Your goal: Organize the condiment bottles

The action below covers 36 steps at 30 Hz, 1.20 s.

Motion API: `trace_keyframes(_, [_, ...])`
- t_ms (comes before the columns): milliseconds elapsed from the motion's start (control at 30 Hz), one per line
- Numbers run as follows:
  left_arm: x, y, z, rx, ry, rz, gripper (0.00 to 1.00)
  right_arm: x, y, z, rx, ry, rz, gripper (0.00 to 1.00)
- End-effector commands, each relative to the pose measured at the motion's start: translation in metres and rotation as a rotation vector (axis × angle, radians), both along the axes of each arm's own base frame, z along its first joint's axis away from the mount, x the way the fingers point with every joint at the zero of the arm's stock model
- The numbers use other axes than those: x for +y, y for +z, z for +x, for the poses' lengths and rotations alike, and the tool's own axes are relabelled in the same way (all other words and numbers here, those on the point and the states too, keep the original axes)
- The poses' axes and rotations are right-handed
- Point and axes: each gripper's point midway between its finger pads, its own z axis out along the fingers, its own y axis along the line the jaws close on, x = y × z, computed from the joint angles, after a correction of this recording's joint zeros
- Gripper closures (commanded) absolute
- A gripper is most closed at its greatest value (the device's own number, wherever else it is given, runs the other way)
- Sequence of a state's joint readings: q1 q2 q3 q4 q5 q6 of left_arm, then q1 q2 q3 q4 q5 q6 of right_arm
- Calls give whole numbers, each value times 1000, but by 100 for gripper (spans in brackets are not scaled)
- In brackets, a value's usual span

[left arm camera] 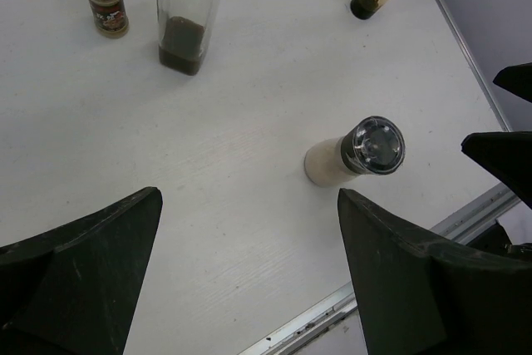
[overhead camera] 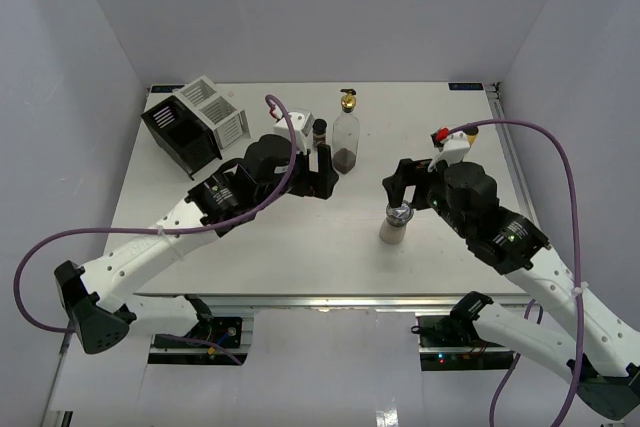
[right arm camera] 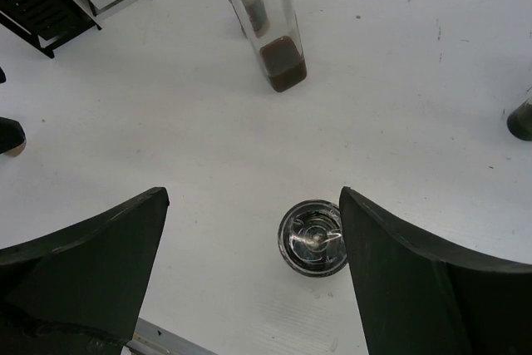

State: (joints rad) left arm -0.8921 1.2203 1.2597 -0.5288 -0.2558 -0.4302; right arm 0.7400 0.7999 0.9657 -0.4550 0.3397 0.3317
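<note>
Cream shaker (right arm camera: 312, 239) upright below wide, empty right gripper (right arm camera: 249, 199); left gripper (left arm camera: 249, 197) wide too

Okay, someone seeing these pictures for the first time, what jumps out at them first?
The open right gripper hangs above the cream shaker right of centre, and the open left gripper sits close beside the tall clear bottle of dark liquid. Black and white rack boxes stand at the far left corner.
</note>
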Motion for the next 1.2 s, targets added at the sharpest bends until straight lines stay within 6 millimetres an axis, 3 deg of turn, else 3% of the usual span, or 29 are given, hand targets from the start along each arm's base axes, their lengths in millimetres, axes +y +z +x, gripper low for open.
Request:
trace_keyframes(0, [-6,16,10,-37,10,-15,2,2,18,-3,-46,32,19,10])
trace_keyframes(100, [-10,26,27,-71,14,-17,2,2,21,-6,-68,55,24,10])
trace_keyframes(200, [-11,26,58,-82,35,22,2,0,25,-10,-93,70,18,10])
trace_keyframes(233, [-12,35,68,-97,43,19,2,0,25,-12,-104,86,10,10])
trace_keyframes(400, [-17,47,133,-123,58,54,2,-2,33,-23,-169,136,29,10])
trace_keyframes(500, [-23,44,164,-129,51,60,3,-2,35,-27,-194,156,38,8])
trace_keyframes(533, [-30,30,174,-116,34,82,3,-2,38,-28,-207,163,46,8])
trace_keyframes(600, [-39,32,187,-132,18,92,5,-3,41,-30,-225,171,48,7])
trace_keyframes(633, [-46,24,194,-127,-2,105,6,-3,42,-31,-232,174,48,6])
trace_keyframes(833, [-67,6,206,-129,-64,94,10,-9,41,-30,-255,158,30,5])
trace_keyframes(1067, [-63,-11,207,-113,-45,116,10,-11,38,-31,-271,155,28,5])
trace_keyframes(1167, [-57,-6,205,-128,-27,114,10,-12,38,-31,-274,152,28,5])
